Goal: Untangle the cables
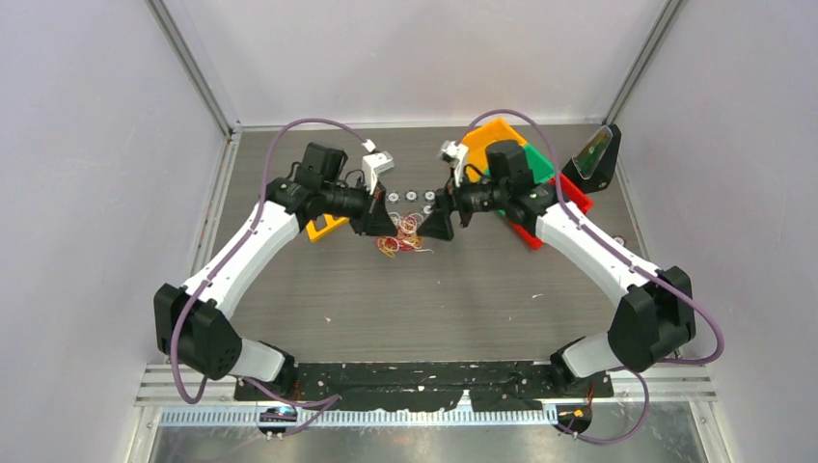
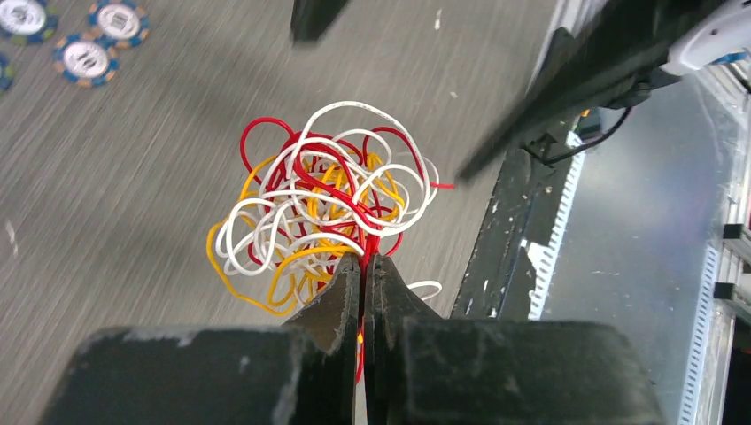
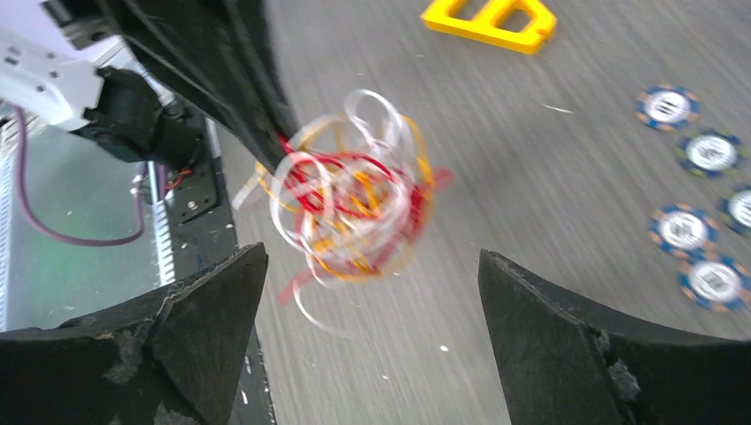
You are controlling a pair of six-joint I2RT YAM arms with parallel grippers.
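Clenched on red strands of the cables (image 2: 323, 199), left gripper (image 2: 363, 264) with the tangle bunched just past its tips, mid-table, just left of the wide-spread right gripper (image 3: 372, 257).

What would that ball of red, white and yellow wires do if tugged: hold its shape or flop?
Probably flop: the wire tangle spreads in loose loops from the shut left tool. Likely light, as the strands are thin. A pull by the open right tool would likely drag the whole interlaced clump, not one strand.
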